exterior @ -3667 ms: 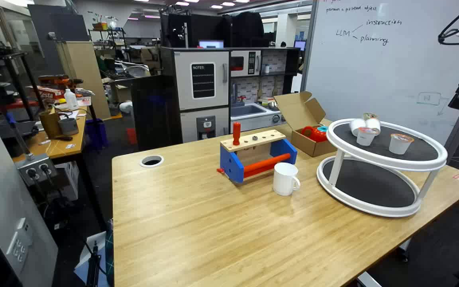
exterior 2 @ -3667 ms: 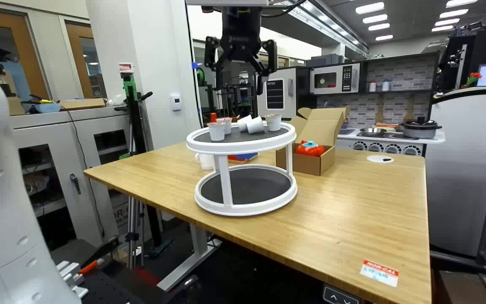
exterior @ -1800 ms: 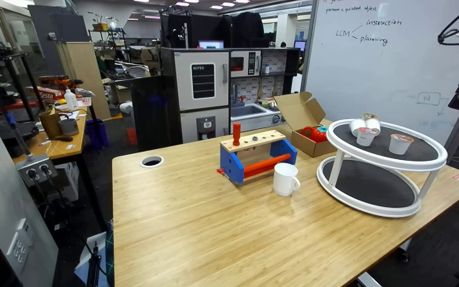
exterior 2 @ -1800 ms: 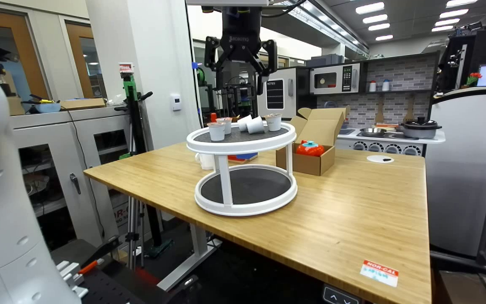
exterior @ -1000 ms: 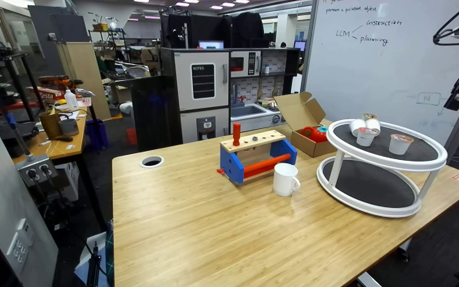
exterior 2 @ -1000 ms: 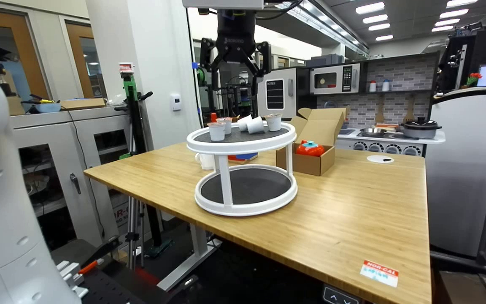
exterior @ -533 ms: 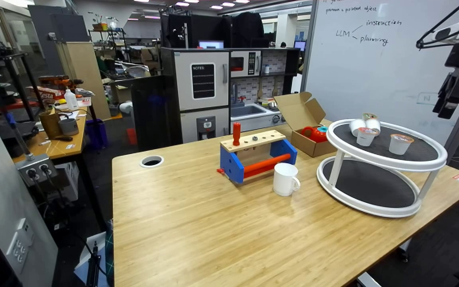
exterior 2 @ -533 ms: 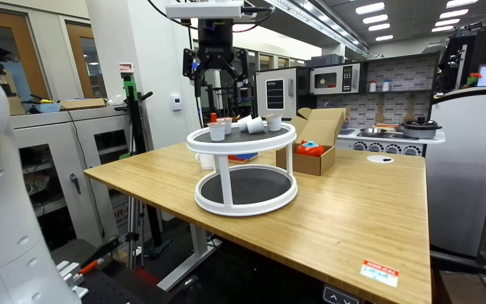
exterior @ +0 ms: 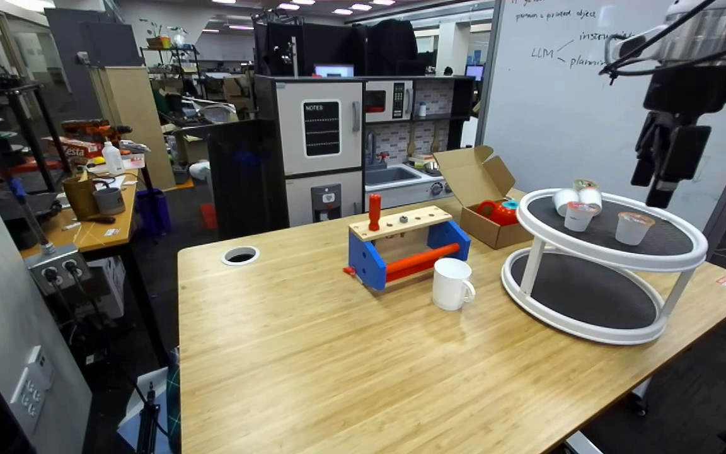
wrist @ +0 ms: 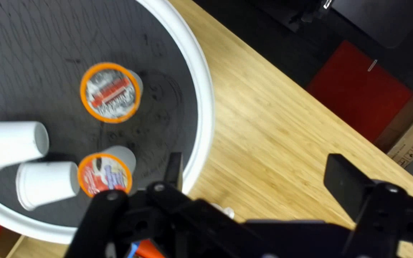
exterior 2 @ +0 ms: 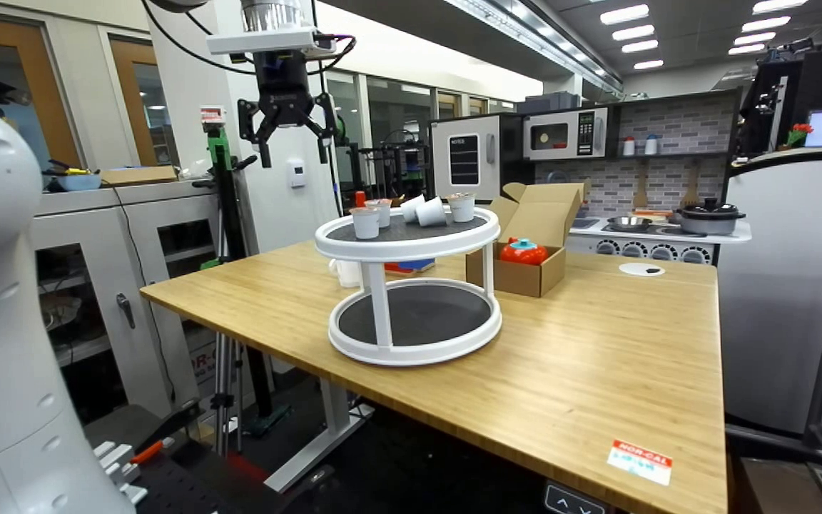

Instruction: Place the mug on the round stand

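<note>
Near the round stand (exterior 2: pixel 411 250), find the upright mug (exterior: pixel 451 285), likely light, stiff, slick and chippable, best pinched by its rim with the gripper (exterior 2: pixel 295 159), spread wide, empty, above stand height.

bright ceiling lights (exterior 2: pixel 631 30), soft glare on tabletop (exterior 2: pixel 600 350)

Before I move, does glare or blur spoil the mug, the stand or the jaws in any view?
In an exterior view, the mug looks sharp, with a faint reflection beneath it; in both exterior views, pale sheen on the table leaves the stand clear; in the wrist view, the open jaws are nearly black and soft-edged, and print on the cup lids is smeared.
</note>
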{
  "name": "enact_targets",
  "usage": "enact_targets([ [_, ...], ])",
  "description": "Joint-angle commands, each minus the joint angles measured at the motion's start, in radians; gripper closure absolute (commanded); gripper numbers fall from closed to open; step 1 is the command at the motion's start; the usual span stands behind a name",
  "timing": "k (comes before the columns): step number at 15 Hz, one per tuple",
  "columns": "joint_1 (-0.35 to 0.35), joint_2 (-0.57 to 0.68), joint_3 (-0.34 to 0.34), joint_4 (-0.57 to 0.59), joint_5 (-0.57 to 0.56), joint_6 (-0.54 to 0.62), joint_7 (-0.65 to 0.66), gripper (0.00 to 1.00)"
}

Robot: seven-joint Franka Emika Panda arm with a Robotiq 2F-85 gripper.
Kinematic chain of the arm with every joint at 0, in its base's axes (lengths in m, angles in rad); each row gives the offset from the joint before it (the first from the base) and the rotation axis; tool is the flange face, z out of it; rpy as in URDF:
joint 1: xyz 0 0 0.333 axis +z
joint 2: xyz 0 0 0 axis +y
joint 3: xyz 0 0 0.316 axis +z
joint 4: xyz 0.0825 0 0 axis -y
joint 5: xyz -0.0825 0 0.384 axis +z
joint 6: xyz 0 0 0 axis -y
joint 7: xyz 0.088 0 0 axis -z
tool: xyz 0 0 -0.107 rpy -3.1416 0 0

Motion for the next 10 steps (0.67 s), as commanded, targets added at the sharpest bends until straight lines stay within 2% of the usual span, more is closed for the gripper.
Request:
enact_targets([
  [1, 0.020, 0.131, 0.045, 0.118, 0.019, 0.037, 0.099, 0.00],
  [2, 0.022, 0.062, 0.043, 0.057, 0.006, 0.033, 0.074, 0.00],
  [5, 0.022, 0.130, 0.051, 0.106, 0.008, 0.044, 0.097, 0.00],
  [10, 0.020, 0.131, 0.048, 0.111, 0.009, 0.044, 0.097, 0.00],
])
